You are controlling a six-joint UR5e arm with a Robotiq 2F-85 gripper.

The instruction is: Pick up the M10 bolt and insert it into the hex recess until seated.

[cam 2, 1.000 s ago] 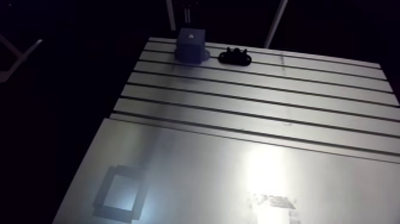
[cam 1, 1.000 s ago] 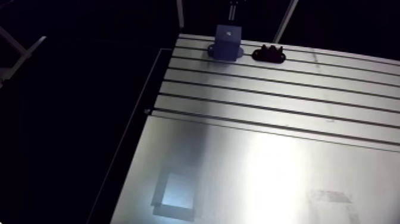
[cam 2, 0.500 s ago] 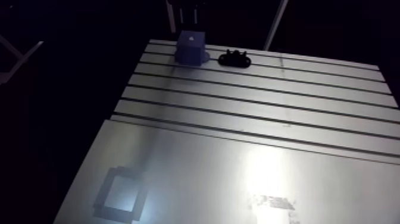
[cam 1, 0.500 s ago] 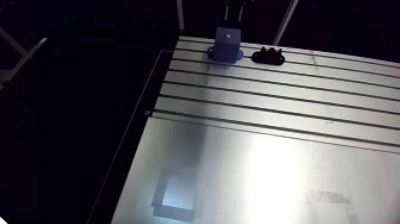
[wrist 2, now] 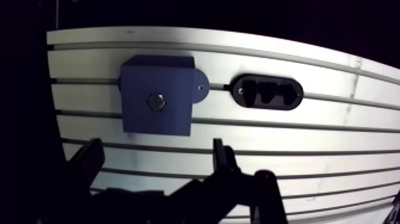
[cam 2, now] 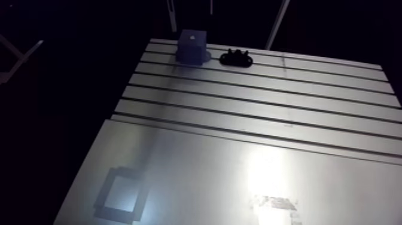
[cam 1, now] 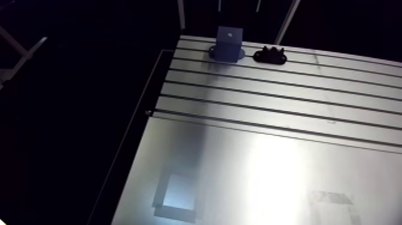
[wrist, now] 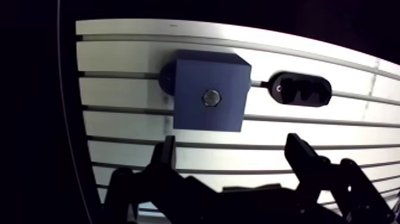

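- The slotted silver metal table (cam 1: 269, 113) has long dark grooves on its far half. Its near half is smooth and flat.
- A blue square block (wrist: 196, 89) stands close to the far corner of the table. The table's side edge is just beside it, and past that edge all is dark.
- A black oval holder (wrist: 300, 88) lies near the block on the same far strip, a small gap apart from it.
- The rest of the table top is bare, so there is a lot of open room on the near side of both things.
- A dark square outline (cam 1: 176, 194) is marked on the smooth part, well apart from the block.
- The silver six-sided M10 bolt (wrist: 211, 98) sits in the middle of the block's top face. Only its head shows.
- The wrist view shows the bolt head and the pincer. In the arm view the bolt is just a small bright spot on the block.
- The arm view shows much of the table and the smooth near part, which the wrist view does not.
- The black two-finger gripper (wrist: 235, 161) looks down on the table from above.
- Its fingers (wrist: 167, 159) stand wide apart with nothing between them. The block lies ahead of them, not touching.
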